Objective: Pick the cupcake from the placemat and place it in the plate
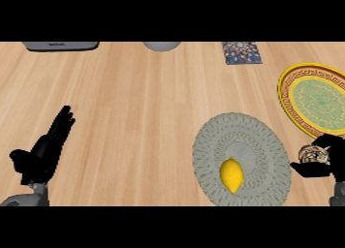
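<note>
Curled round the cupcake (313,154), my right hand (338,162) sits near the counter's (133,87) right edge, beside the plate (287,104); my left hand (41,155) rests open at its left.

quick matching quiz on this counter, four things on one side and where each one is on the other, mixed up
Things:
1. lemon
2. cupcake
3. plate
4. left hand

Places:
a. held in the right hand, just right of the placemat
b. lying on the grey placemat
c. open, at the view's lower left
d. at the counter's right edge, beyond the placemat

Pairs: 1-b, 2-a, 3-d, 4-c
</note>
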Motion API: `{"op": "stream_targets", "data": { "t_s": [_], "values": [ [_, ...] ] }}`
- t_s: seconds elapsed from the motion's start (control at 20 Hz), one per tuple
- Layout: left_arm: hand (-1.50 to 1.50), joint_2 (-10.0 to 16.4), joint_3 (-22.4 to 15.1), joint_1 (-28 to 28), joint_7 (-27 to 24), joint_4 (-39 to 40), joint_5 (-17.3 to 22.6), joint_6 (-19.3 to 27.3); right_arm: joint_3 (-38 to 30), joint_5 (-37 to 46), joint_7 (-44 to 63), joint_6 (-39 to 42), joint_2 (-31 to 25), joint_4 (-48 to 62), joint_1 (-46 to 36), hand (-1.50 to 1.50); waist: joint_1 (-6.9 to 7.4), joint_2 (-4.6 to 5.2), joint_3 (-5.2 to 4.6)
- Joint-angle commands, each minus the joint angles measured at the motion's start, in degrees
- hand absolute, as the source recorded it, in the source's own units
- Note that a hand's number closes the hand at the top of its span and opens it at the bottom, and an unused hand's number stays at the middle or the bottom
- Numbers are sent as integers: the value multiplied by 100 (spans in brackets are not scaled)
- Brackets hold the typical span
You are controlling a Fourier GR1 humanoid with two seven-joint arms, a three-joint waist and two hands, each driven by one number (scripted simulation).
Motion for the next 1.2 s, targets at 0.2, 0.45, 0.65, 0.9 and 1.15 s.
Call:
{"op": "stream_targets", "data": {
  "t_s": [0.2,0.45,0.65,0.9,1.15],
  "values": [
    [0,60,175,180,-104,13,48,57,-1459,-1612,-3328,436,-1966,549,812,150,-265,-15,54],
    [0,192,195,11,85,-84,155,-136,-2554,-2438,-5217,839,-2906,1656,963,150,-61,17,42],
    [0,-50,5,139,-170,-34,6,-44,-3272,-2875,-6459,1031,-3456,2757,805,150,83,42,35],
    [0,73,60,-185,-2,156,-67,-71,-3861,-3148,-7636,897,-3791,3768,564,150,145,44,17],
    [0,35,45,-137,31,-39,1,-250,-3470,-3016,-7544,1260,-4157,4387,-427,150,235,46,8]
  ]
}}
